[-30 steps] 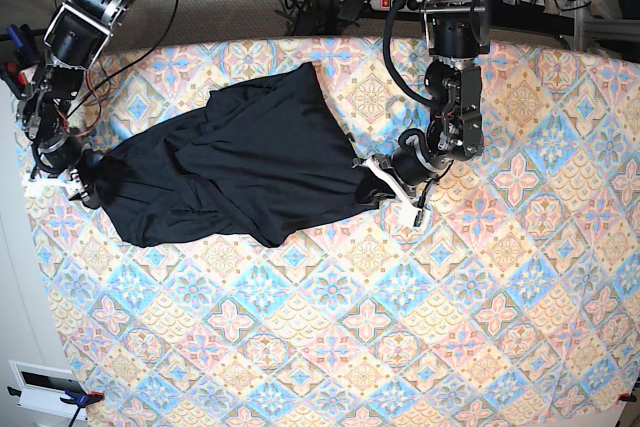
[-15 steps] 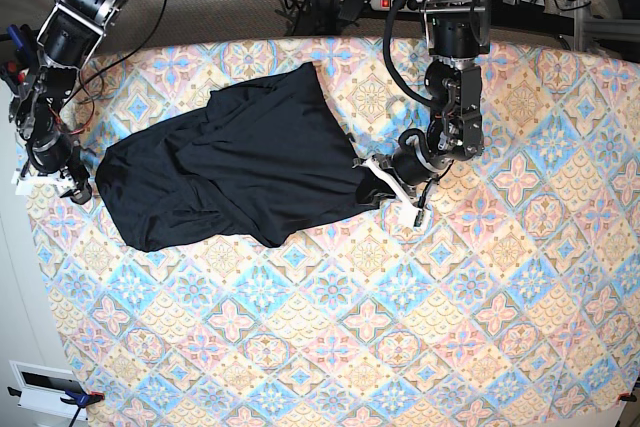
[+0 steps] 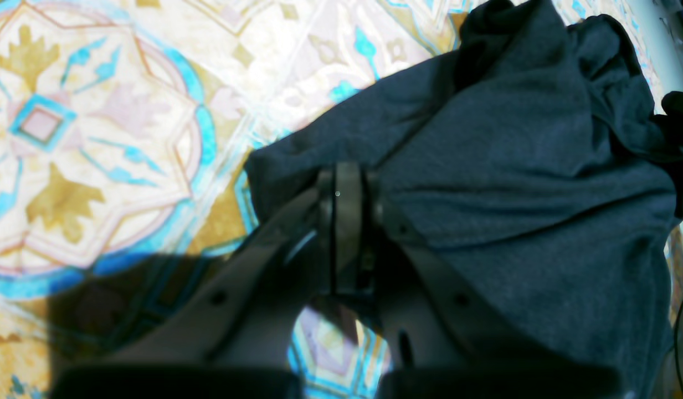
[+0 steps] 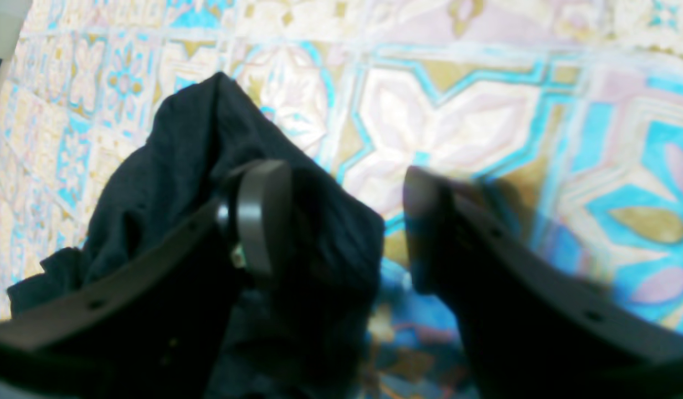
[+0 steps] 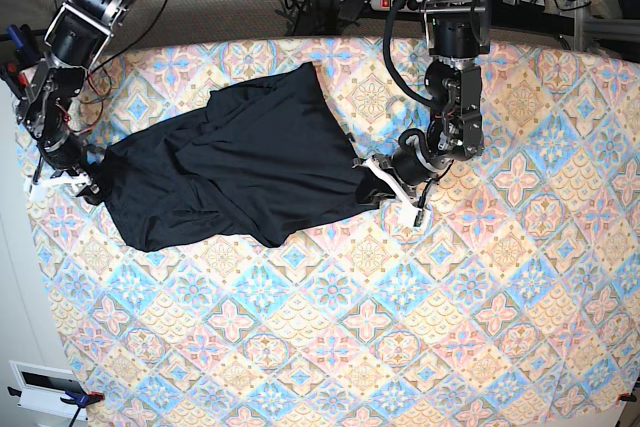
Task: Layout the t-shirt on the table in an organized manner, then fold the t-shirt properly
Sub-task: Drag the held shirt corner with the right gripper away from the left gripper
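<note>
Patterned table (image 5: 400,327): t-shirt (image 5: 240,162) crumpled far-left. Left gripper (image 3: 341,183) clamped on its right hem; right gripper (image 4: 341,221) jaws spread, back at the left edge after pulling away.

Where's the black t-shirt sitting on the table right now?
In the base view the t-shirt lies crumpled on the table's upper left part, stretched between the right gripper at its left end and the left gripper pinching its right corner.

Bright, even light is filling the base view; both wrist views are looking soft, with near jaws blurring and casting dark shadows on the desk (image 3: 97,138).
</note>
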Robot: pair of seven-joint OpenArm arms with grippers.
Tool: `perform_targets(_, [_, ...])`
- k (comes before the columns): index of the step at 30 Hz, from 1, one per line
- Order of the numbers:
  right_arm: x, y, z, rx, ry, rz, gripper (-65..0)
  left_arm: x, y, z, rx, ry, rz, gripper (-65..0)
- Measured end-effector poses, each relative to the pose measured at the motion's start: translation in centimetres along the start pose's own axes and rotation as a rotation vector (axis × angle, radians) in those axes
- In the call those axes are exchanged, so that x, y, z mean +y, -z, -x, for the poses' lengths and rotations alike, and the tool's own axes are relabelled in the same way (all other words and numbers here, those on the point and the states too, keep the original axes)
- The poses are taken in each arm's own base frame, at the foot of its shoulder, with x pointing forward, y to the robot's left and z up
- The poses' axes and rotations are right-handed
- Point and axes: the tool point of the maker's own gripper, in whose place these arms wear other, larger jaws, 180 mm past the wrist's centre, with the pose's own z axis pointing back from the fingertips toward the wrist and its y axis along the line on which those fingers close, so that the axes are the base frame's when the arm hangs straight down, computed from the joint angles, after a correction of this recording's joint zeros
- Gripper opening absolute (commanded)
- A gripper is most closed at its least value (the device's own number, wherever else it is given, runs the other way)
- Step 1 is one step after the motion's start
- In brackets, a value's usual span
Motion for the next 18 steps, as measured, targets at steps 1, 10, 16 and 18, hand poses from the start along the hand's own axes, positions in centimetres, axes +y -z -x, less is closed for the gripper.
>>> perform_targets(1, [0.1,0.0,0.1,0.005,0.003,-0.004,-33.8,0.0,0.0,0.0,0.0,-0.001,-0.001,-65.0])
perform_targets(10, [2.2,0.4,1.6,0.051,0.091,-0.095,-33.8,0.0,0.0,0.0,0.0,0.0,-0.001,-65.0])
perform_targets(16, [2.8,0.8,2.1,0.044,0.105,-0.108,-33.8,0.0,0.0,0.0,0.0,-0.001,-0.001,-65.0])
perform_targets(18, [2.8,0.8,2.1,0.044,0.107,-0.109,-33.8,0.0,0.0,0.0,0.0,-0.001,-0.001,-65.0])
